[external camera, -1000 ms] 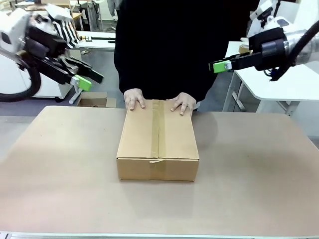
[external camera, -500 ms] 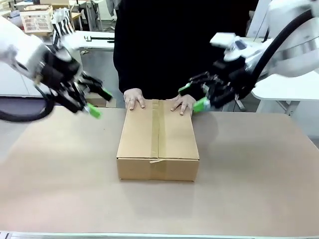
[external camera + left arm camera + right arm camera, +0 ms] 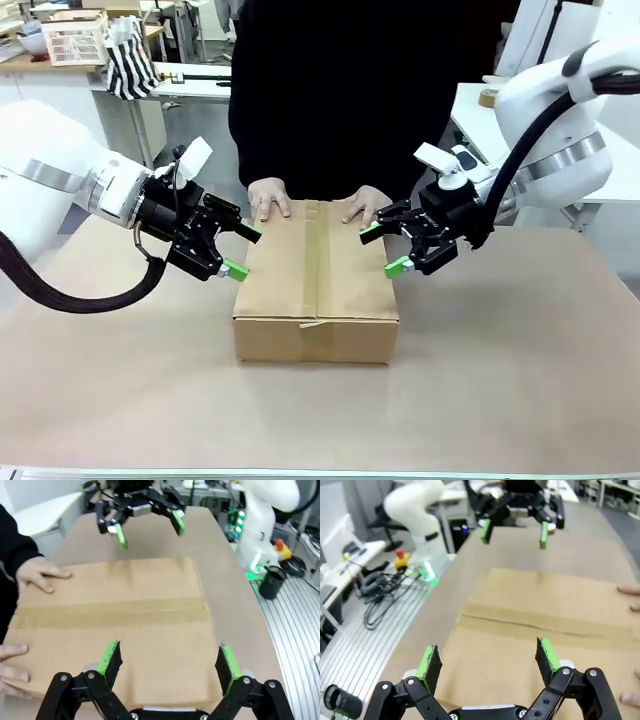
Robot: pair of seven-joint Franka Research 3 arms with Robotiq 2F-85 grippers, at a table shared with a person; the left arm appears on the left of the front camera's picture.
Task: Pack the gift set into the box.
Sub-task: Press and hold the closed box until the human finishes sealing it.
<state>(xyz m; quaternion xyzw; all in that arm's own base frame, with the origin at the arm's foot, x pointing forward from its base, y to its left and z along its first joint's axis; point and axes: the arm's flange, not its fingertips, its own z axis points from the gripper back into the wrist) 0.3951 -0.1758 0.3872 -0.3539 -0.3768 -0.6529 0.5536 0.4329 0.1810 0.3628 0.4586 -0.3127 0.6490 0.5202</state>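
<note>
The box (image 3: 316,285) lies shut in the middle of the table, tan tape along its centre seam. The gift set is hidden. A person's hands (image 3: 270,198) rest flat on the box's far edge. My left gripper (image 3: 243,252) is open at the box's left top edge, nothing between its fingers. My right gripper (image 3: 384,249) is open at the right top edge, also holding nothing. In the left wrist view my left gripper (image 3: 169,660) straddles the box top (image 3: 115,620), facing the right gripper (image 3: 147,522). The right wrist view has my right gripper (image 3: 488,660) over the box (image 3: 535,630).
The tan table (image 3: 520,370) has free room around the box. A white lattice basket (image 3: 75,40) and a striped bag (image 3: 130,60) stand on a far table. A white side table (image 3: 590,170) is at the right. A black cup (image 3: 272,582) sits beside the table's edge.
Both arms came down from high at the sides to the box's left and right top edges, grippers open. The person's hands stayed on the box.
</note>
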